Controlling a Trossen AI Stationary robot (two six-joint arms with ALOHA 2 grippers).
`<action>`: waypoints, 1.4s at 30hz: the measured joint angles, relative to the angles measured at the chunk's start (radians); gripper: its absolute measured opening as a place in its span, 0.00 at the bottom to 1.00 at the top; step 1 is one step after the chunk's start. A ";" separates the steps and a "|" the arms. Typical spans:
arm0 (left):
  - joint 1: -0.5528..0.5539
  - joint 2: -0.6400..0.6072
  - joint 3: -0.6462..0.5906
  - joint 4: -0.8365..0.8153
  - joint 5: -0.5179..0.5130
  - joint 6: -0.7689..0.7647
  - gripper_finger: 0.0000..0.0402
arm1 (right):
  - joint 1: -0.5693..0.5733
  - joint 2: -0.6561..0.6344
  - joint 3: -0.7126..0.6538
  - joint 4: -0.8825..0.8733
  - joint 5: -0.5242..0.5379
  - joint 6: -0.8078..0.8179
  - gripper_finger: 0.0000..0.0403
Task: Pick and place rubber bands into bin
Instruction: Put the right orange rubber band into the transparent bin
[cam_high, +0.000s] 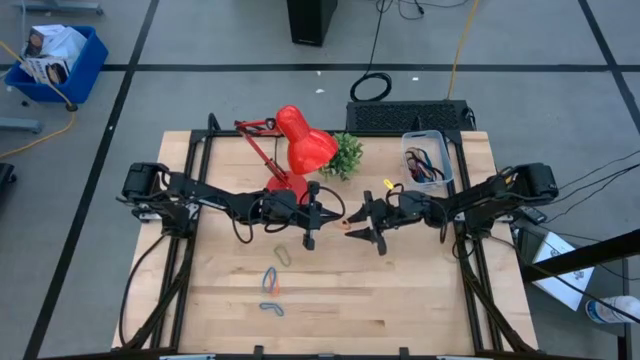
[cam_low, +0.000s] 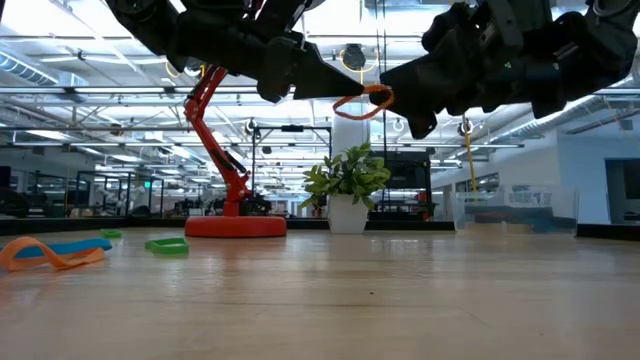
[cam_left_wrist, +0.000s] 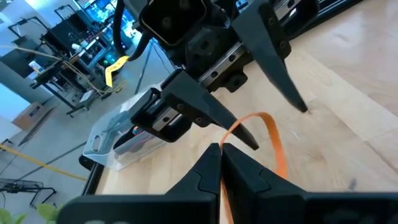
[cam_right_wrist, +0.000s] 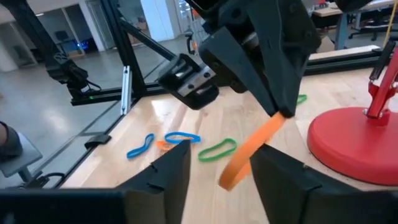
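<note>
Grey concrete floor (cam_high: 200, 40) crossed by dark tape lines, blue crate (cam_high: 60, 65) at the far left, open hall with ceiling beams (cam_low: 60, 95) and bright strip lights

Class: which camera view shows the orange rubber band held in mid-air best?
The right wrist view: the orange rubber band hangs large and unblocked. The left wrist view shows part of it, the low view a small loop, the high view a speck.

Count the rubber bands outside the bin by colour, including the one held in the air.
orange band: 2, one held up, one lying flat
blue band: 2
green band: 2
Total: 6
</note>
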 joint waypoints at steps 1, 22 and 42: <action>0.000 0.000 0.000 0.000 0.000 -0.006 0.06 | 0.000 0.000 0.000 -0.002 0.000 0.000 0.36; 0.000 0.000 0.000 0.005 0.000 -0.019 0.15 | 0.000 0.000 0.000 -0.017 0.003 -0.044 0.01; 0.000 0.000 0.000 -0.039 -0.026 -0.142 0.50 | -0.029 -0.121 0.000 -0.138 0.048 -0.067 0.00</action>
